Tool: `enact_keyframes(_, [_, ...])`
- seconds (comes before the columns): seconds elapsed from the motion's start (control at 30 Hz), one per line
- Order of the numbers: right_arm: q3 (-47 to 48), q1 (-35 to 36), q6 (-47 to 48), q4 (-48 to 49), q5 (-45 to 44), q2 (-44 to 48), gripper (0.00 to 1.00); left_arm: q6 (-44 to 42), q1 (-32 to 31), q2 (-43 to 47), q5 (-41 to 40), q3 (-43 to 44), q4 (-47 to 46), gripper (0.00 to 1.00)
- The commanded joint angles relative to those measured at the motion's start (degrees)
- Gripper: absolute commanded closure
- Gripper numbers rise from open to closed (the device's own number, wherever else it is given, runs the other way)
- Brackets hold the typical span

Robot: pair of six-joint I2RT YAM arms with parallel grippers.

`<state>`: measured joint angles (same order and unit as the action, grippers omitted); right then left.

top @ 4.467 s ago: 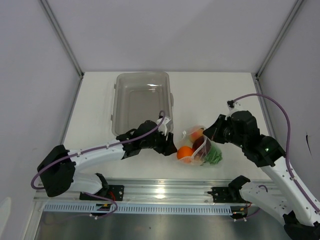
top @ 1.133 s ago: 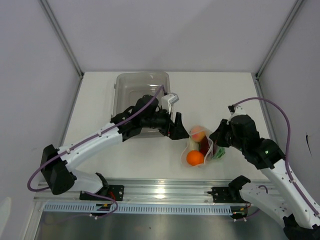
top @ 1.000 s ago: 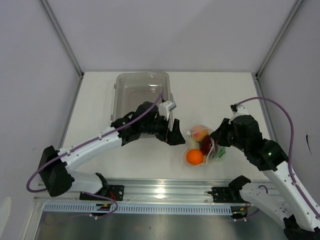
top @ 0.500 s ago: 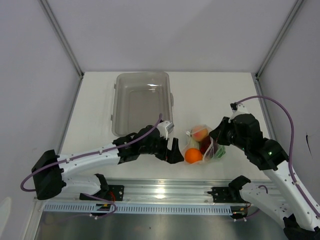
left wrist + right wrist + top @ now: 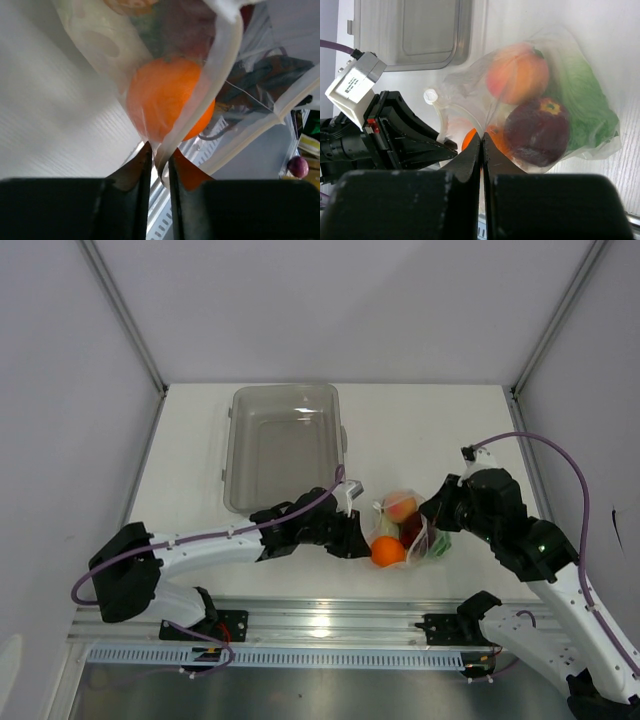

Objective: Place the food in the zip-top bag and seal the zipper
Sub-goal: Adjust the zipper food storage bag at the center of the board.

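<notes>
White table point(image 5: 430, 430) carries grey see-thru tray point(image 5: 285, 450) at back-left & clear zip-top bag point(image 5: 398, 508) w/ food point(image 5: 388, 552) front-centre, apart from tray.

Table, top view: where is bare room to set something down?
Bare table right of the tray, up to the far edge; also the strip left of it. Crowded: near middle, where left pincer and right pincer hold the zip-top bag.

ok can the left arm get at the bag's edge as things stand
Likely yes: the left gripper is right at it, jaws nearly closed around a clear strip of the bag beside the orange, nothing else between them.
</notes>
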<state>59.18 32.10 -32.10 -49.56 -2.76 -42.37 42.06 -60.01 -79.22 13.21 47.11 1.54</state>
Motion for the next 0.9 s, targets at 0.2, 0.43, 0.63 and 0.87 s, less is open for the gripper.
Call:
enact_keyframes(0.2, [2.3, -0.3, 3.2, -2.7, 2.1, 0.4, 1.00, -7.9, 2.7, -2.8, 8.7, 16.1, 6.2, 0.99])
enact_keyframes(0.43, [3.2, -0.1, 6.2, -3.9, 16.8, -0.1, 1.00, -16.7, 6.9, -8.2, 16.1, 33.1, 19.9, 0.99])
enact_keyframes(0.63, [1.2, 0.2, 4.5, 0.7, 22.6, -1.0, 1.00, -20.1, 8.2, -12.7, 24.1, 35.9, 23.5, 1.00])
enact_keyframes(0.87, [-4.7, 1.4, 0.6, 7.6, 24.1, -2.3, 1.00, -20.6, 8.3, -12.7, 29.6, 25.7, 17.0, 0.99])
